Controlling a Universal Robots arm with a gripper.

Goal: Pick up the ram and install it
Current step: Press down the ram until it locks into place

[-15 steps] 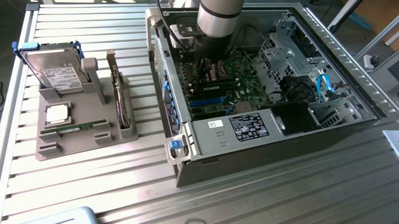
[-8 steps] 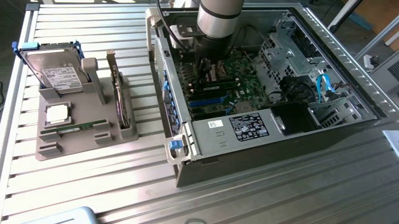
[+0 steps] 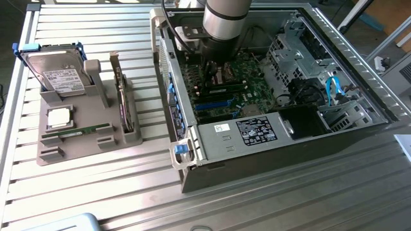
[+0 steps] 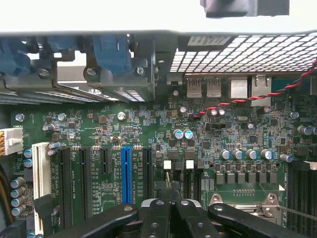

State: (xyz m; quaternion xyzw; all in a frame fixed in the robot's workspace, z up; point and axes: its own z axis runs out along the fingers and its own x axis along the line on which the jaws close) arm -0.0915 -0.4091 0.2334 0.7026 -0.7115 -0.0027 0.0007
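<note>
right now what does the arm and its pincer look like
The arm is a round silver-grey tube with a black band around it and a dark lower section. A black cable loops beside it. In the wrist view the pincer is black, with angled linkage bars joined by silver pivot pins.

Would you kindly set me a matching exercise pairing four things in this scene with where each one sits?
Things:
1. hard drive
2. processor chip
3. ram
4. pincer

Places:
A. inside the open computer case, over the motherboard
B. propped upright at one end of the grey holder
C. lying in a narrow groove of the holder
D. lying flat in a square recess of the holder

Pairs: 1-B, 2-D, 3-C, 4-A
</note>
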